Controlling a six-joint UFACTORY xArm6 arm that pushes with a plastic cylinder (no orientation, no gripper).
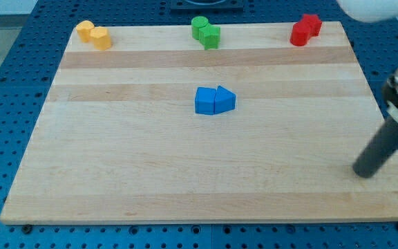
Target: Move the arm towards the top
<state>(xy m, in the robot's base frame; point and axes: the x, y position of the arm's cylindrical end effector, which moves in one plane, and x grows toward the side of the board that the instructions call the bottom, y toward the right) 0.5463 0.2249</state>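
My tip sits at the board's lower right, touching nothing, well apart from the blue blocks. I judge the whole upward travel remains.

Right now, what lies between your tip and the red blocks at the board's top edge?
Nothing: the camera view shows only bare wood between my tip at the view's lower right and the red blocks.
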